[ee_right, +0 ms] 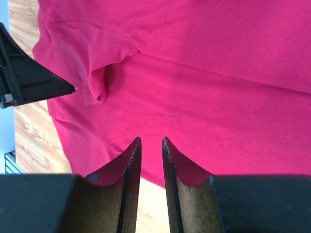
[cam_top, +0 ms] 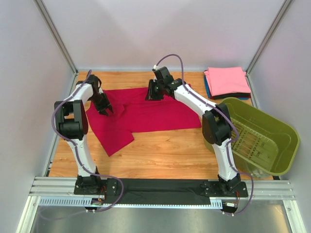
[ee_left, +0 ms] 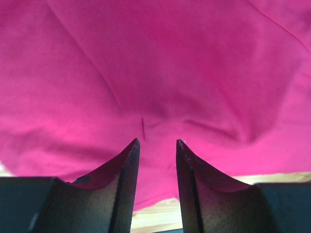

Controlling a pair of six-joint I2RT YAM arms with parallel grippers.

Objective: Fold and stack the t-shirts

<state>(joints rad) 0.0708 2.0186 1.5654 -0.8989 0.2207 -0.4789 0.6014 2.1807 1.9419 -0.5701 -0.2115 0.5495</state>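
Crimson t-shirt (cam_top: 150,116) lies beneath left gripper (cam_top: 106,110) and right gripper (cam_top: 153,96), both parted, grasping nothing.

High rear overview, wrist cameras close above shared red t-shirt (cam_top: 146,114)

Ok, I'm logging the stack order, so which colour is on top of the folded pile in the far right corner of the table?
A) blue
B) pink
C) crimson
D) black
B: the pink folded t-shirt lies uppermost, with the darker folded ones showing only as edges beneath it.
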